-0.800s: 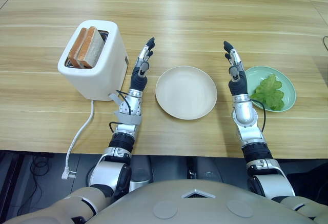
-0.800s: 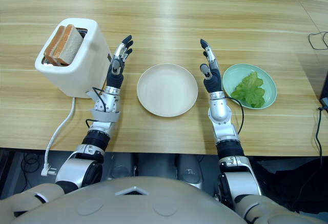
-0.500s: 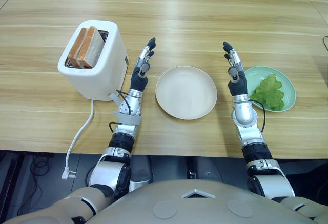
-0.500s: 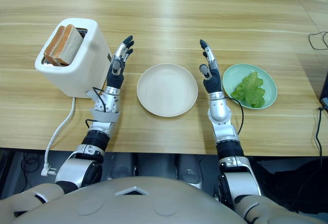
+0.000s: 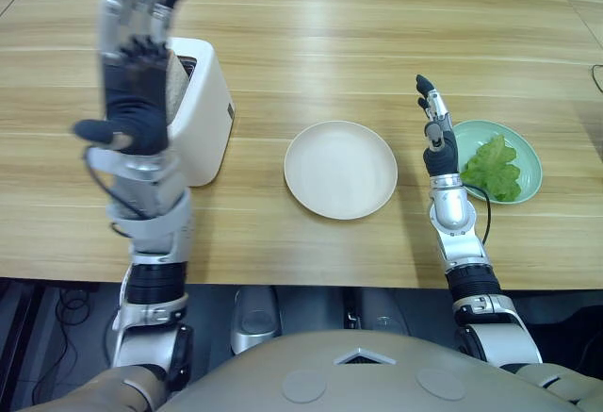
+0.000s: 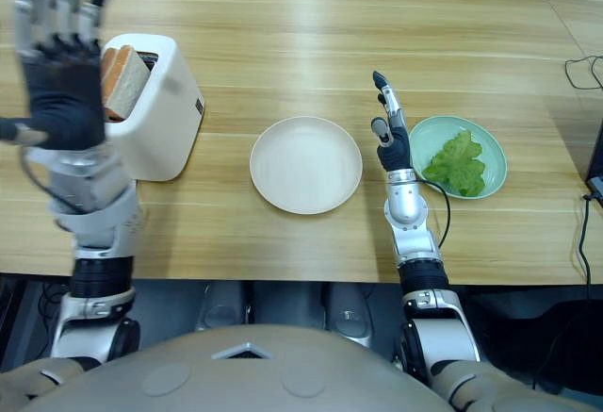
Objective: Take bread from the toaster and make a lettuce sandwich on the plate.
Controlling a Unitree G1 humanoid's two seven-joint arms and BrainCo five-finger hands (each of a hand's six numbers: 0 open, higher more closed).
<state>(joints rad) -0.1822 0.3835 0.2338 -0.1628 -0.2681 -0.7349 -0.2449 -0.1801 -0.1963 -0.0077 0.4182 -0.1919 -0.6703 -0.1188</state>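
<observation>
A white toaster (image 5: 209, 101) stands at the left of the table with bread slices (image 6: 122, 80) sticking out of its top. My left hand (image 5: 135, 63) is raised high in front of the toaster, fingers spread open and empty, hiding much of it. An empty cream plate (image 5: 340, 169) lies in the middle. My right hand (image 5: 432, 120) stands upright and open between the plate and a green dish (image 5: 530, 152) that holds a lettuce leaf (image 5: 495, 168).
A white power cord runs from the toaster behind my left arm toward the table's front edge. Bare wooden tabletop (image 5: 377, 25) stretches behind the plate and dishes.
My left hand has risen sharply from beside the toaster's right side to high in front of it, now covering the bread. The right hand has barely moved.
</observation>
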